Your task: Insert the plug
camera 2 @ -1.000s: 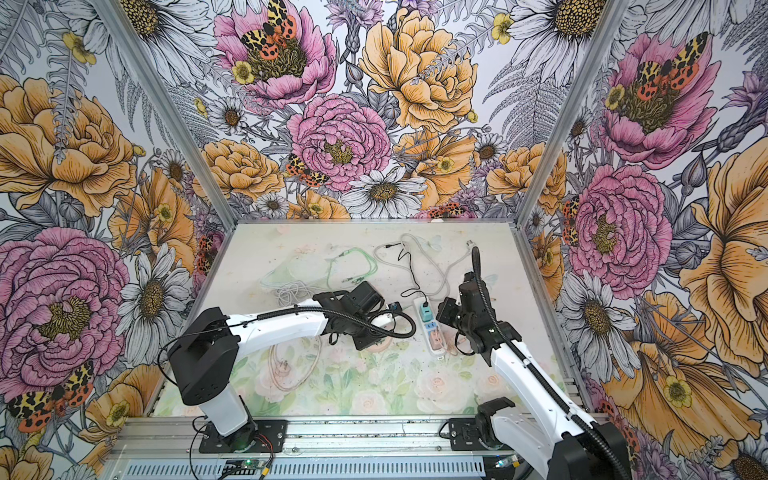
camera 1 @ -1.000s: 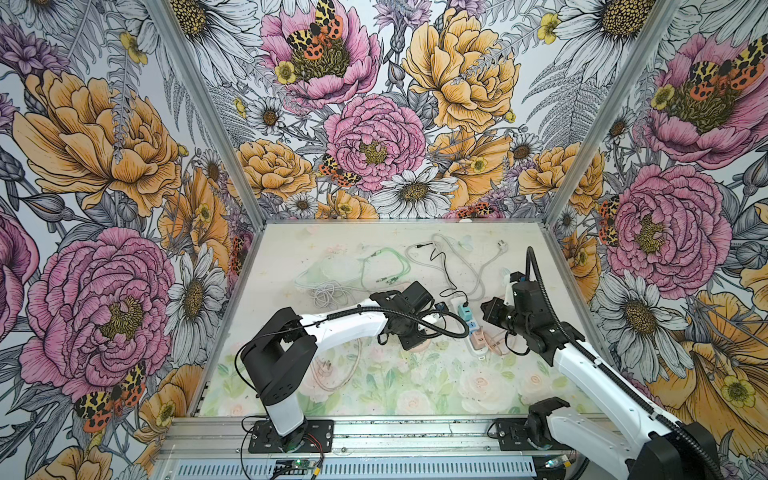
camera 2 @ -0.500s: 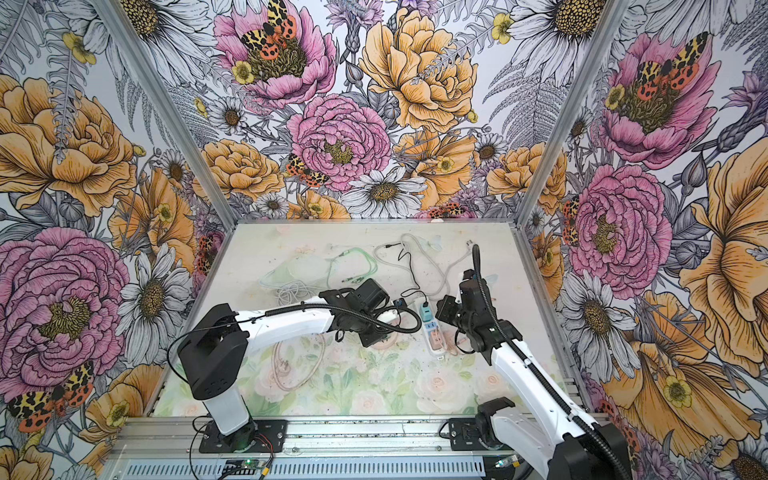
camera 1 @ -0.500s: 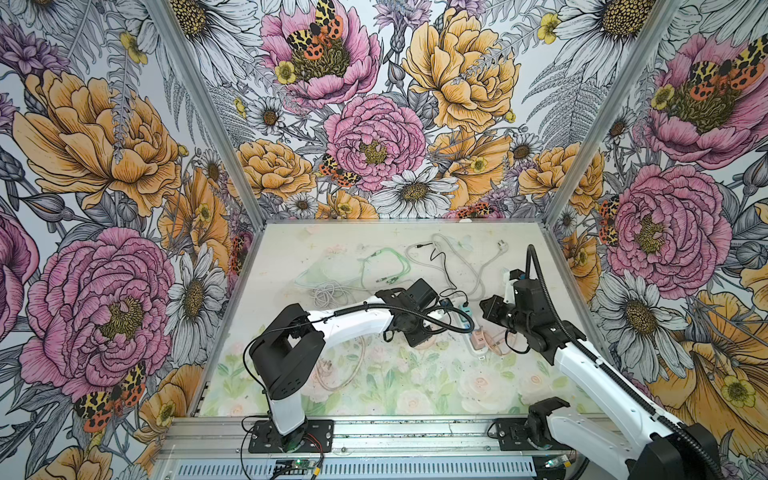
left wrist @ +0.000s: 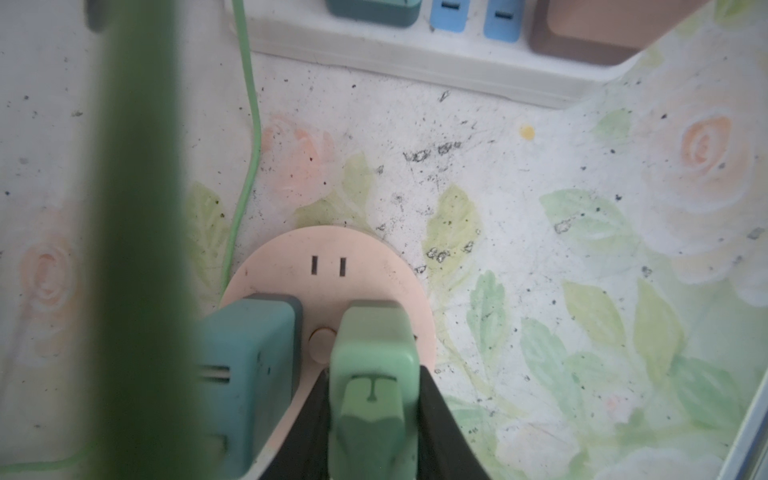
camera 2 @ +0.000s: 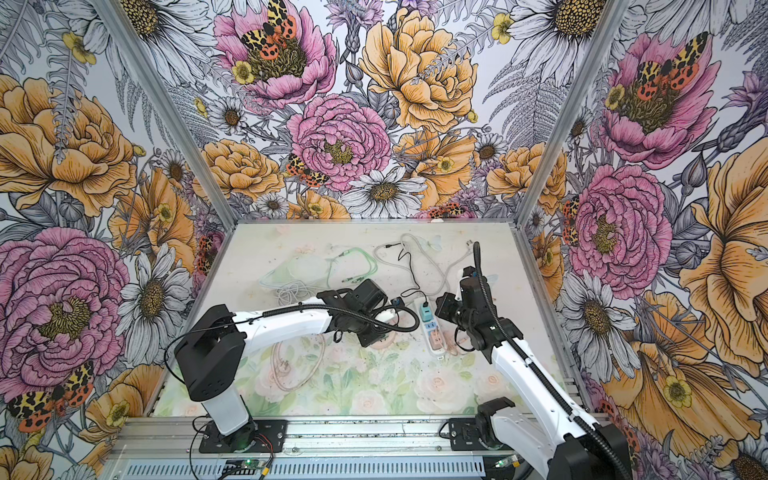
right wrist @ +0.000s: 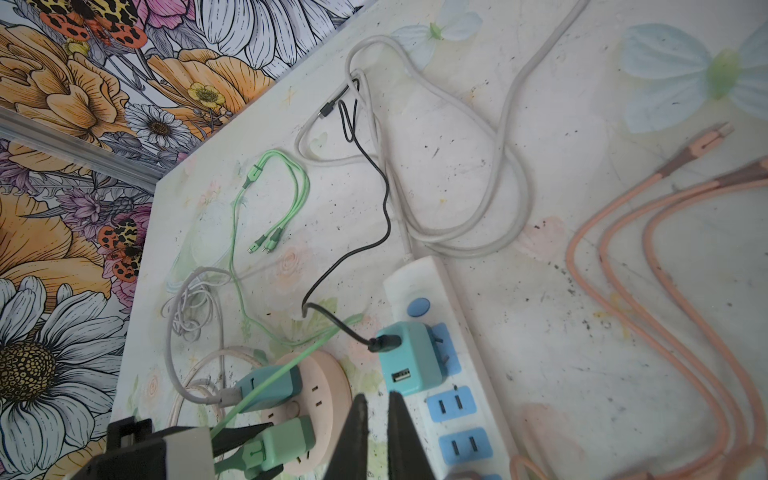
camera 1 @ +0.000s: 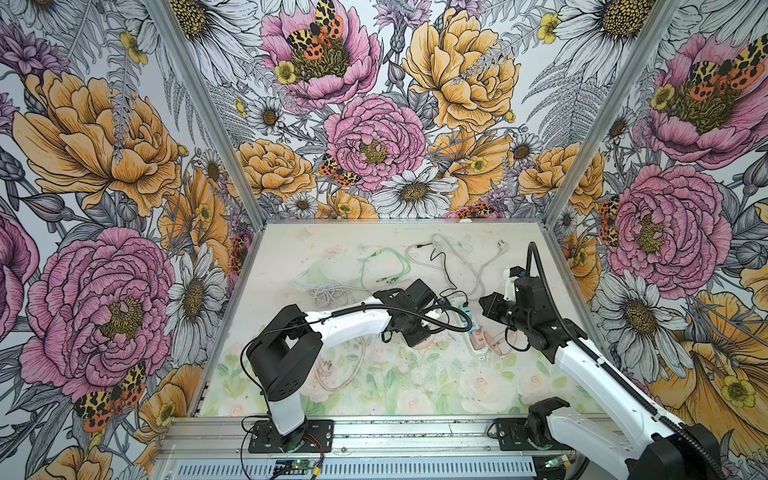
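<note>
While left gripper (left wrist: 374, 395) clamps green plug (left wrist: 374, 345), you see plug sitting on round pink socket (left wrist: 328, 249), just beside teal adapter (left wrist: 249, 332). Right gripper (right wrist: 377, 405): fingers nearly together, empty, hovering at white power strip (right wrist: 436, 274).

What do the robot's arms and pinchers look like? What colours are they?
Both look the same. The left arm and the right arm have smooth white shells with chunky black joints, and a ribbed black cable hose loops along each one. The left end effector and the right end effector each have two thin black fingers that taper to points.
</note>
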Available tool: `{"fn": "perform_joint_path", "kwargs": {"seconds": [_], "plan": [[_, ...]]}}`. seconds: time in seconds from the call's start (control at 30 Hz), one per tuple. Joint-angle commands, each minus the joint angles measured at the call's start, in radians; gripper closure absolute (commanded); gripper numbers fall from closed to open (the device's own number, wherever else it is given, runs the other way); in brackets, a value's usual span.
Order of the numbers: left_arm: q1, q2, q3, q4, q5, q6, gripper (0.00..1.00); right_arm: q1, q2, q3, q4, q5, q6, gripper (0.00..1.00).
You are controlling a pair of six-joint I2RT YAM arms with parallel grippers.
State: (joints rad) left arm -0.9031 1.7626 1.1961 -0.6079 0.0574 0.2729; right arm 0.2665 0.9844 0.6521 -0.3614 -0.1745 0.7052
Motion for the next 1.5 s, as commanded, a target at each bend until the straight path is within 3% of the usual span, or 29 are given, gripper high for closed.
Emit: {"fn": "perform_joint_path", "kwargs": {"seconds": [0.0, 0.43, 0.83, 0.93, 1.0, 1.07, 1.2, 1.33, 1.47], "plan": [[0.018, 0.067, -0.043, -0.187, -0.093, -0.033, 0.65, -0.009, 0.002, 0.03, 0.01, -0.01, -0.017, 0.87], [0.016, -0.012, -0.019, -0.19, -0.074, -0.057, 0.58, -0.009, -0.01, 0.038, 0.009, -0.014, -0.024, 0.87], [0.04, -0.229, -0.024, -0.259, -0.016, -0.1, 0.44, -0.009, 0.04, 0.079, 0.009, -0.02, -0.05, 0.86], [0.066, -0.31, -0.024, -0.29, -0.023, -0.116, 0.41, -0.01, 0.063, 0.105, 0.006, -0.011, -0.073, 0.81], [0.093, -0.38, -0.025, -0.289, -0.035, -0.134, 0.39, -0.011, 0.082, 0.132, -0.007, 0.003, -0.108, 0.71], [0.147, -0.451, -0.016, -0.284, -0.041, -0.147, 0.38, -0.011, 0.11, 0.173, -0.025, 0.026, -0.162, 0.6], [0.324, -0.576, -0.017, -0.197, -0.014, -0.142, 0.37, -0.038, 0.153, 0.256, -0.034, 0.067, -0.25, 0.51], [0.58, -0.654, -0.063, -0.04, 0.063, -0.185, 0.34, -0.161, 0.206, 0.334, -0.033, 0.056, -0.289, 0.45], [0.727, -0.649, -0.141, 0.125, -0.008, -0.194, 0.32, -0.291, 0.284, 0.374, -0.029, 0.068, -0.332, 0.4]]}}
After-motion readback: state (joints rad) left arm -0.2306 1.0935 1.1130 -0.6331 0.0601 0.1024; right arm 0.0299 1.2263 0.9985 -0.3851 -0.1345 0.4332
